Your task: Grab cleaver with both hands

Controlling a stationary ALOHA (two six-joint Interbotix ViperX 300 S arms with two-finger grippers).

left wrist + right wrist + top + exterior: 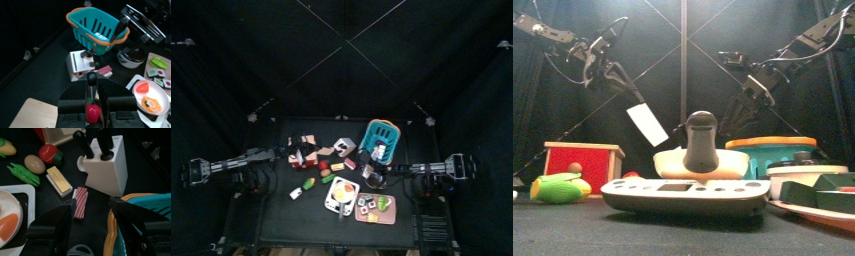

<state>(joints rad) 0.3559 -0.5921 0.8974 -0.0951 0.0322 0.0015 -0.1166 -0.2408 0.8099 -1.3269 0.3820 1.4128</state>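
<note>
The cleaver [647, 123] is held off the table at the 9 o'clock side, its pale blade hanging tilted below the left gripper [620, 88], well above the toys seen in the front view. In the left wrist view the jaws are seen closed on the cleaver's dark handle [91, 87], with a red part showing just below the grip. The left arm is reached in from 9 o'clock and raised. At about 1 o'clock a teal basket [382, 138] with an orange rim is placed; a white item lies inside. Beside it, toward 9 o'clock, a white knife block [107, 165] is stood upright, and black-handled knives are slotted into its top. A bacon strip [81, 202] and a butter stick [59, 180] are laid on the table next to the block, with an egg [33, 163], a tomato [47, 152] and a green pea pod [20, 172] a little farther off. At 6 o'clock a white frying pan is set on a toy stove, and an orange piece of food is carried in it. At 5 o'clock a cutting board [385, 210] is laid, with small sushi pieces on it. The right gripper [91, 208] is hung above the bacon strip and the knife block, its jaws spread wide with nothing between them; its arm is reached in from 3 o'clock.
</note>
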